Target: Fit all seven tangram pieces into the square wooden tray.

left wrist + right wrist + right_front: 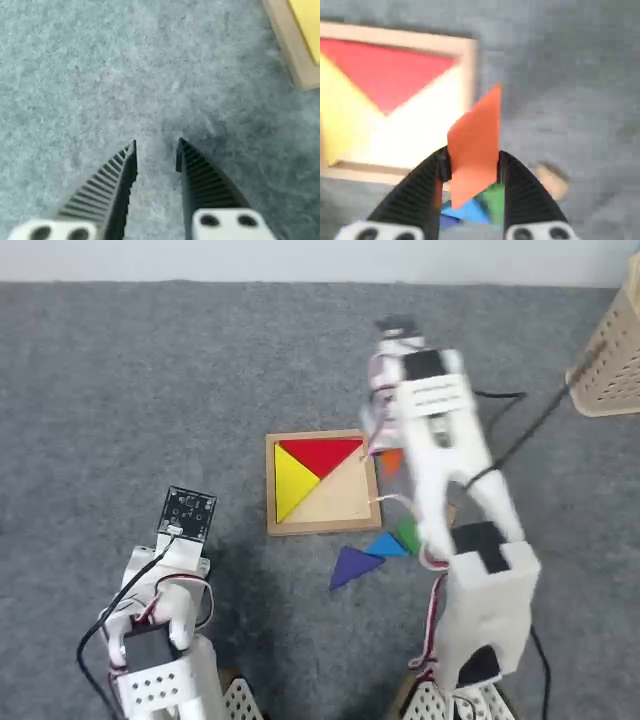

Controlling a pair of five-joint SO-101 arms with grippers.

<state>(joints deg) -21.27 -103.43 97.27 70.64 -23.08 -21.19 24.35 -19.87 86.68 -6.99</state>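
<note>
Clamping the orange piece (474,142) between its jaws, the right gripper (472,159) hangs just beside the right edge of the wooden tray (322,528) near the middle of the table (120,390), while the left gripper (156,143), jaws slightly apart, hovers over the near left part.

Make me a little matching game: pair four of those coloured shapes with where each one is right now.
Things: 1 red triangle; 2 yellow triangle; 3 orange piece; 4 purple triangle.
Places: A on the carpet outside the tray; B held in the right pincer; C in the tray, along its far edge; D in the tray, along its left edge.
Pairs: 1-C; 2-D; 3-B; 4-A.
</note>
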